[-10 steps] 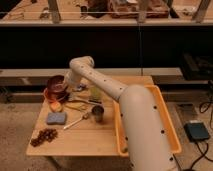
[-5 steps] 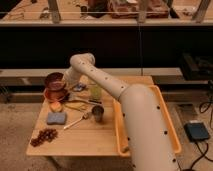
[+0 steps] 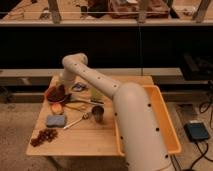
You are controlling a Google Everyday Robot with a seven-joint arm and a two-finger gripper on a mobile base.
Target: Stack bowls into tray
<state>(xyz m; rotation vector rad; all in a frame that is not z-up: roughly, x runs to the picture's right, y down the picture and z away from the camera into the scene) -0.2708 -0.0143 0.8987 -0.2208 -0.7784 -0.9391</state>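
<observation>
So the maroon bowl (image 3: 52,95) sits lower in view than half a second back, when it looked lifted a bit. It's now right up against the orange bowl (image 3: 57,107) at the left end of the table (image 3: 90,142). The gripper (image 3: 62,90) is right at the maroon bowl's far rim, pale against the maroon, but I can't tell how wide it stands or whether it has hold of anything. My guess is the bowl got set back down. Both bowls are well apart from the yellow tray (image 3: 161,122) on the right, so nothing's stacked in there yet.
</observation>
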